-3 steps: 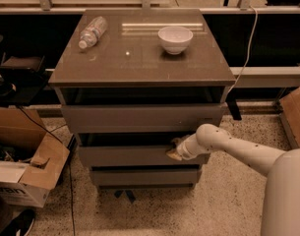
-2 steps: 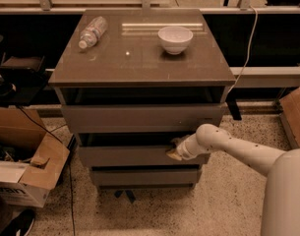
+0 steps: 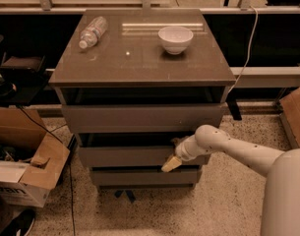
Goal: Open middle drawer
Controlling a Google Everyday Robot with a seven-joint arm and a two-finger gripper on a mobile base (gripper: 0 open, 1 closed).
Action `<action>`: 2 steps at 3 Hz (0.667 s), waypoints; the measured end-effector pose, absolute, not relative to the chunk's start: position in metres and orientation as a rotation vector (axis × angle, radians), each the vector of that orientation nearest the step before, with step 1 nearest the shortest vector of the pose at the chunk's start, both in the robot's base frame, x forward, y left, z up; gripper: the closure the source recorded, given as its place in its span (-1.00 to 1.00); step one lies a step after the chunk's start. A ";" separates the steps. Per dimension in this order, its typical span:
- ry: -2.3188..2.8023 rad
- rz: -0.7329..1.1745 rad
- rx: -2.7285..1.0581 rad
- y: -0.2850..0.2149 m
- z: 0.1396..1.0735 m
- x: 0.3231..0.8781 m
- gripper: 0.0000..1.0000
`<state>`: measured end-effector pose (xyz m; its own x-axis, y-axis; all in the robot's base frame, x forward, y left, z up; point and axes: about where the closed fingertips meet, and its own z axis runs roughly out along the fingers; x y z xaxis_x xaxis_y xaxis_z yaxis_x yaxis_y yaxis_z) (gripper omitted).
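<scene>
The gripper [image 3: 171,162] is at the middle drawer [image 3: 130,156] front's right part, below the tabletop [image 3: 139,65]. The front runs left-right, so I'd pull straight out. It's not clamped.

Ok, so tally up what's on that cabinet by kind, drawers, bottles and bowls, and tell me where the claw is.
Drawers: 3, the top drawer, the middle drawer, the bottom drawer
Bottles: 1, the bottle lying on the cabinet top
Bowls: 1, the bowl on the cabinet top
Total: 5
The claw is at the right part of the middle drawer's front, by its upper edge.
</scene>
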<state>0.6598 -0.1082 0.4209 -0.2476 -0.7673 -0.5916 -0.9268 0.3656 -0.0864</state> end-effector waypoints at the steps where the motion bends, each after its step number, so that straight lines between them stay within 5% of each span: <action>1: 2.082 0.380 -1.461 -0.108 0.421 0.660 -1.00; 2: 2.154 0.495 -1.525 -0.116 0.410 0.598 -0.47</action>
<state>0.5975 -0.1158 0.4100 -0.2855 -0.7836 -0.5518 -0.9458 0.3234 0.0301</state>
